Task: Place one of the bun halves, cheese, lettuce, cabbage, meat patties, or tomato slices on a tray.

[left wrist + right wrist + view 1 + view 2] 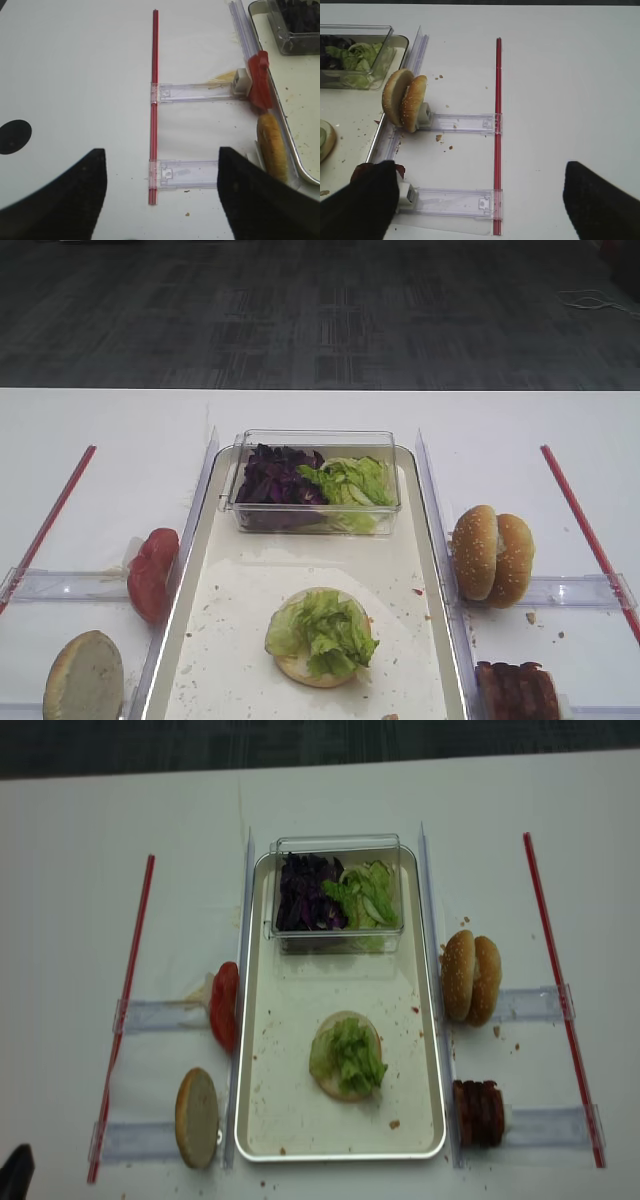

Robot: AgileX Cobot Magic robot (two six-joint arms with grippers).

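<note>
The cream tray (232, 625) lies in the middle and bears a bun half topped with lettuce (325, 632). A clear tub (312, 440) at its far end holds purple cabbage (277, 477) and more lettuce. Two bun halves (405, 100) stand on edge right of the tray, meat patties (515, 690) nearer. Tomato slices (260, 80) and another bun half (272, 145) stand left of the tray. My right gripper (480, 205) hovers open well back from the patties. My left gripper (162, 195) hovers part open well away from the left bun half. No cheese is in view.
Clear plastic holder rails (465, 122) and red strips (498, 125) lie on the white table on both sides of the tray. Crumbs dot the tray and the table. A black round mark (14, 136) sits at the far left.
</note>
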